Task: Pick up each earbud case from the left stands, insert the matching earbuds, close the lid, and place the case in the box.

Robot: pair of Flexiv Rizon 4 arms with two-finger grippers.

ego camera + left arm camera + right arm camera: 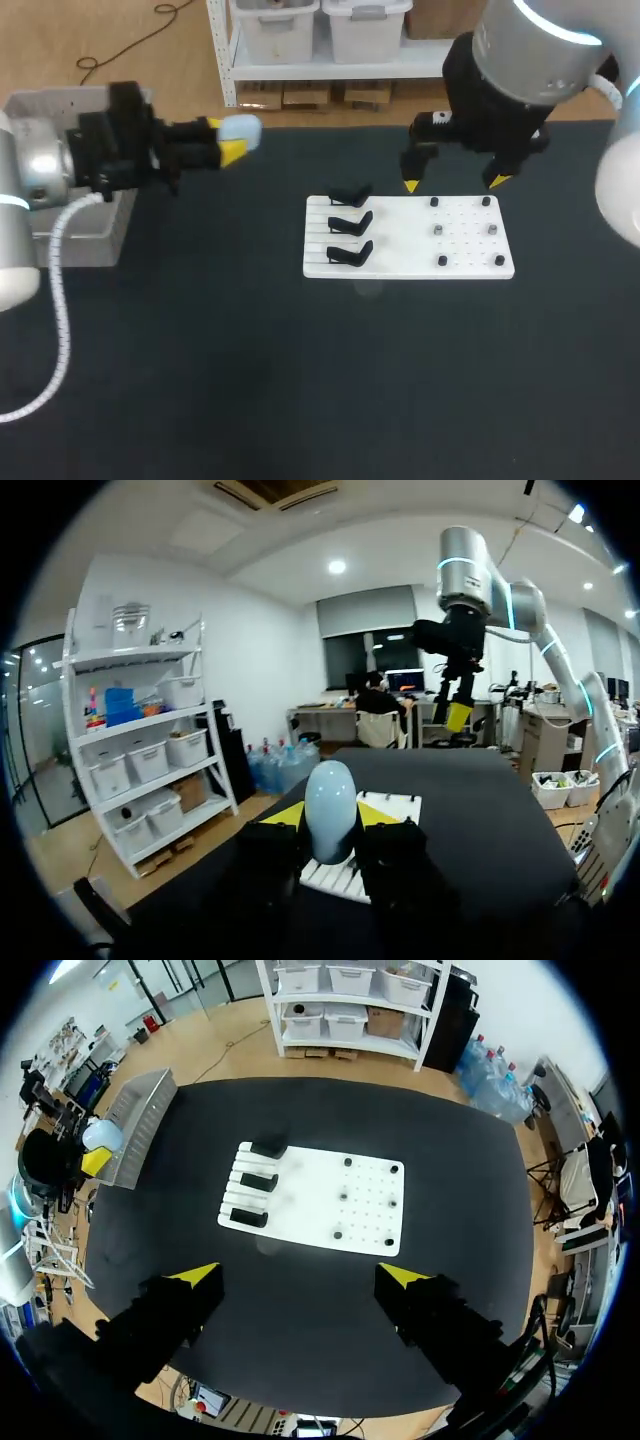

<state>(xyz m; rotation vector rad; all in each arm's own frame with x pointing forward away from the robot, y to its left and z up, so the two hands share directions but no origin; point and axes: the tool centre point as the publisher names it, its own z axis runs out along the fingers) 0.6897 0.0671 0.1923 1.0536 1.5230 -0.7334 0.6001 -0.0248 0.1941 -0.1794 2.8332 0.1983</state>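
Left gripper [225,138] pinches the pale blue earbud case [243,130], long axis along the fingers, above the table left of the white board [470,250]; grey box [75,250] lies nearer this arm, back beside its wrist; right gripper [453,183] spread wide, holding nothing

A matt black counter [200,380] stands on a light brown wooden floor [50,30]. Beyond its far edge, a white metal shelf rack [300,68] holds pale plastic bins [285,25]. White walls [260,640]; round ceiling lamps [336,567] glow overhead.
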